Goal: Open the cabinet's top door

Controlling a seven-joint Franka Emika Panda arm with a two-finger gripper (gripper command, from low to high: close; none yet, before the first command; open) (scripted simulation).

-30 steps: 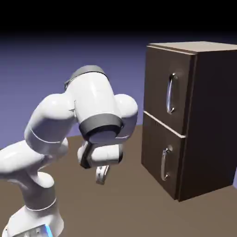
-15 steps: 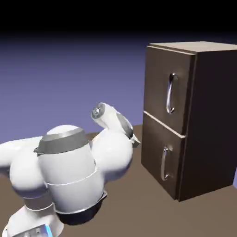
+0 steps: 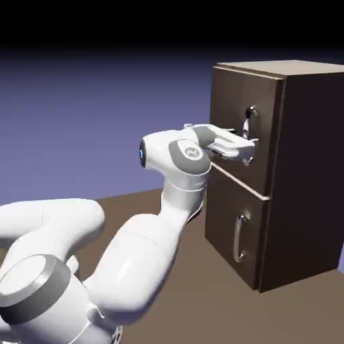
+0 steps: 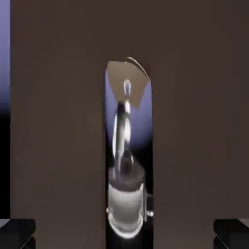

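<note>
- I see the tall dark brown wooden cabinet (image 3: 282,175) standing at the right of the exterior view, on the brown table (image 3: 201,295).
- Its larger upper dark brown door panel (image 3: 243,127) looks shut, flush with the front.
- My white two-finger gripper (image 3: 247,149) reaches level to that door's long curved silver handle (image 4: 125,160).
- In the hand view, the grey fingertips (image 4: 17,232) are spread wide, the handle centred between them, ungrasped.

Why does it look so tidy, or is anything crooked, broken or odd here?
Nothing stands out. The cabinet sits upright, both doors shut and flush, and the top door and its handle look undamaged. The gripper is at that handle, fingers spread wide to either side.
</note>
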